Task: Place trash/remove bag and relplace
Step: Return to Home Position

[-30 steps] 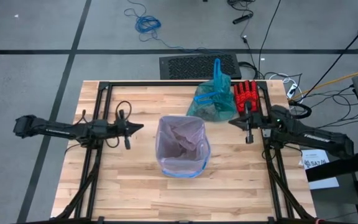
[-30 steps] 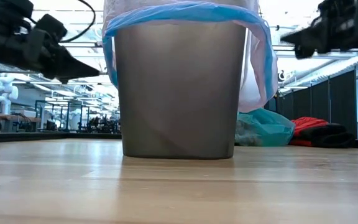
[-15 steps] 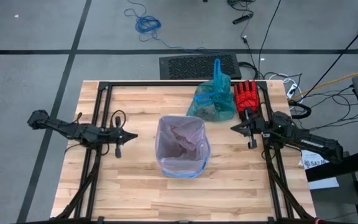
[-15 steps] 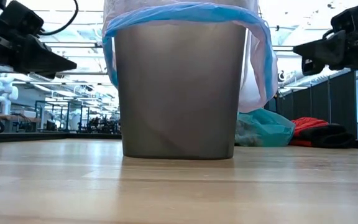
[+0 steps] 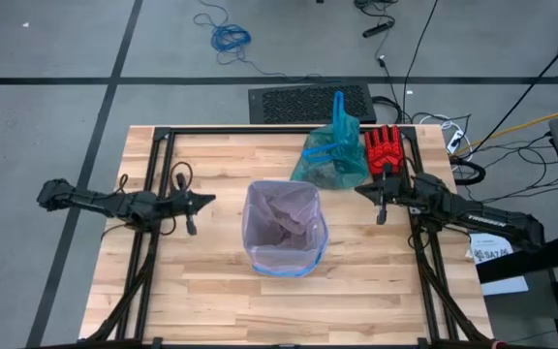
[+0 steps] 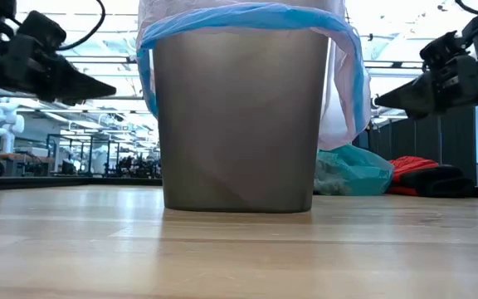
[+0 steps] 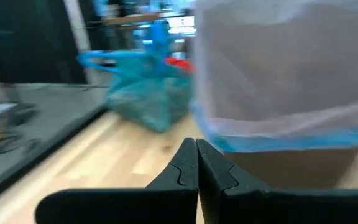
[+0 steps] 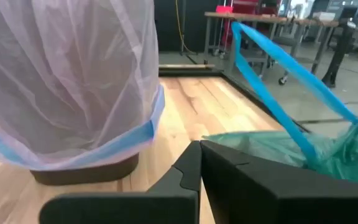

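A grey bin (image 5: 284,231) lined with a pale pink bag with a blue edge (image 6: 247,18) stands mid-table. The teal-green bag (image 5: 329,160) rests on its bulging bottom near the far edge, loop handles up; it also shows in the low view (image 6: 355,170). The trash is hidden. My left gripper (image 5: 211,199) hovers shut, level, left of the bin and points at it. My right gripper (image 5: 358,190) hovers shut to the bin's right, just in front of the teal bag (image 8: 316,155). Neither holds anything.
A red glove (image 5: 384,150) lies beside the teal bag at the far right. Black frame rails (image 5: 158,145) run along the table's sides and far edge. A black mat (image 5: 310,100) and cables lie on the floor beyond. Bare wood stretches along the near edge (image 5: 279,310).
My right gripper has sunk lower beside the bin, still shut. My left gripper has drawn back a little toward the table's left edge, also shut. The bin and both bags have stayed where they were.
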{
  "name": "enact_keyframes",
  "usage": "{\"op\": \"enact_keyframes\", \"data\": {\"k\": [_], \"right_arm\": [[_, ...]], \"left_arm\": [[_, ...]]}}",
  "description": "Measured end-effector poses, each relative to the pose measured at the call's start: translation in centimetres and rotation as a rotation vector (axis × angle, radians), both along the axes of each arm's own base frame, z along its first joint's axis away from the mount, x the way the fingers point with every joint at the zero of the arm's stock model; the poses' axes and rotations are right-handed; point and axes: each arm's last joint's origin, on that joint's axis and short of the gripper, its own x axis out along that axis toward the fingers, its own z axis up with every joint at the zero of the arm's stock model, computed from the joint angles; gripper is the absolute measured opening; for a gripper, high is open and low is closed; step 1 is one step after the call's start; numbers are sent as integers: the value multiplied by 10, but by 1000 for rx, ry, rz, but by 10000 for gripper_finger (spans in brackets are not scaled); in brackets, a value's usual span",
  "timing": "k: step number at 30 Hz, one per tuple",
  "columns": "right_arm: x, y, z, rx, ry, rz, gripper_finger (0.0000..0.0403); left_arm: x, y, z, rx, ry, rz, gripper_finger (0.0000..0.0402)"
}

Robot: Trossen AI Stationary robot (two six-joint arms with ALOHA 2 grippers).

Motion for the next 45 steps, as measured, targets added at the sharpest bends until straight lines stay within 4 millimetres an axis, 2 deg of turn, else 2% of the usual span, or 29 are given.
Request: {"op": "enact_keyframes", "data": {"k": [4, 7, 11, 18, 27, 35, 45], "right_arm": [[0, 0, 4, -35, -34, 1, 0], [0, 0, 7, -61, -62, -16, 0], [-2, 2, 10, -81, -90, 0, 0], [-7, 8, 10, -109, -107, 28, 0], [-2, 6, 2, -82, -11, -41, 0], [-1, 6, 1, -18, -16, -45, 0], [-1, 6, 2, -25, -16, -43, 0]], "left_arm": [[-1, 5, 1, 26, -4, 124, 0], [-1, 7, 1, 86, 15, 146, 0], [-3, 8, 3, 83, -14, 208, 0], [-5, 6, 5, 76, -32, 199, 0], [-5, 7, 5, 62, -36, 249, 0], [-5, 7, 5, 59, -37, 248, 0], [-5, 7, 5, 59, -36, 247, 0]]}}
